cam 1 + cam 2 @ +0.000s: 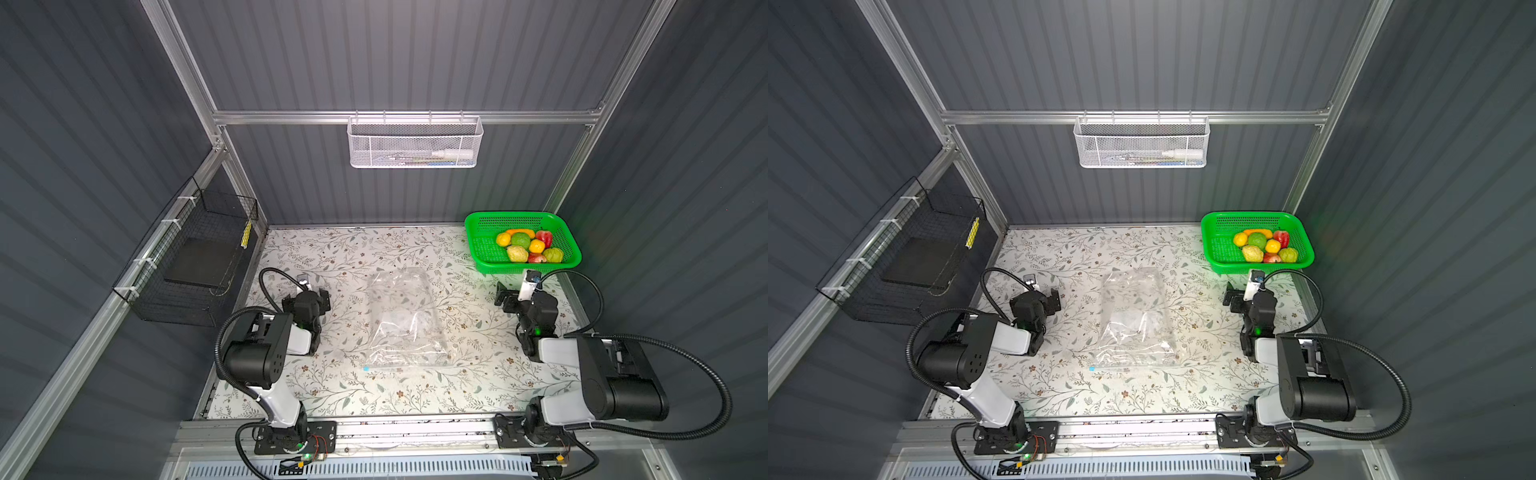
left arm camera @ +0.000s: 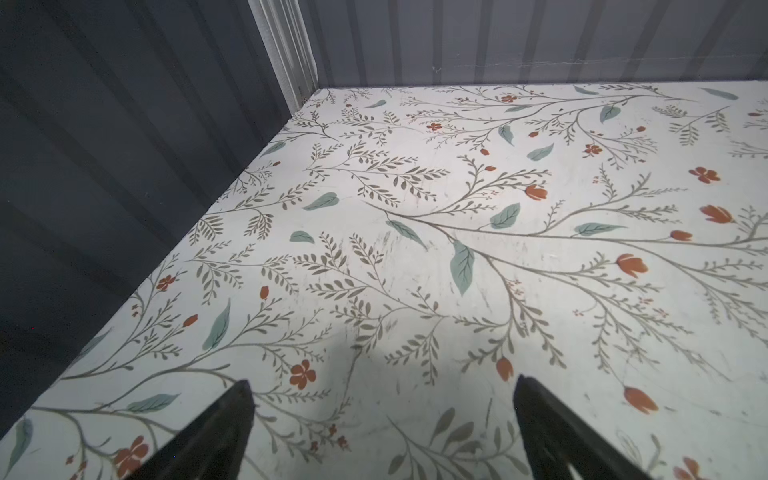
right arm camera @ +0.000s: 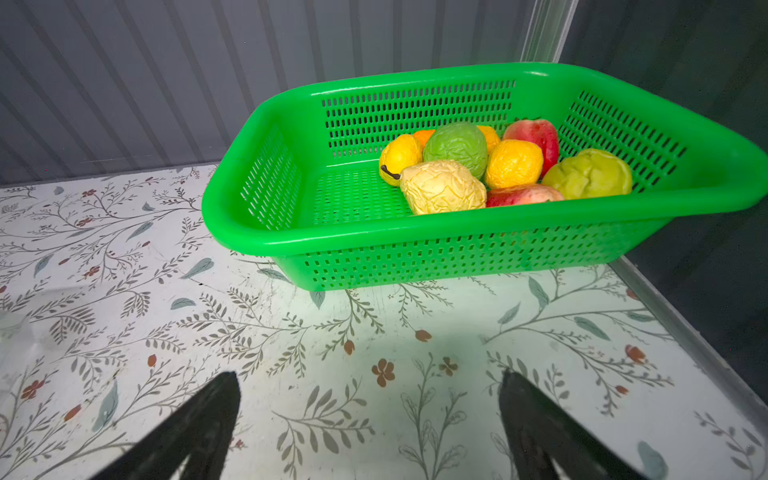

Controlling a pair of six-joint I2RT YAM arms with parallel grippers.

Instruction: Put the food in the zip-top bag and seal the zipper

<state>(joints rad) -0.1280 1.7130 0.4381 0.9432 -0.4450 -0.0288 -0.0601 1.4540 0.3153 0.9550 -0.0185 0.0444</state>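
**Right gripper nearest food**

Both top views: right gripper (image 1: 509,297), jaws wide, faces the food (image 1: 530,246) in the green basket (image 1: 473,226) just ahead. The zip-top bag (image 1: 405,320) lies to its left, zipper (image 1: 399,368) rearward.
Left wrist: left gripper (image 2: 384,382) wide, only table (image 2: 457,249) ahead.
Right wrist: food (image 3: 513,164) dead ahead.

Grey ribbed walls (image 1: 415,62), floral tabletop (image 1: 332,257), aluminium frame (image 1: 291,117)

Eight toy fruits (image 3: 459,145), one green basket (image 3: 415,235), one clear bag (image 1: 405,320), one white mesh basket (image 1: 413,143) and one black wire basket (image 1: 174,307) are counted.
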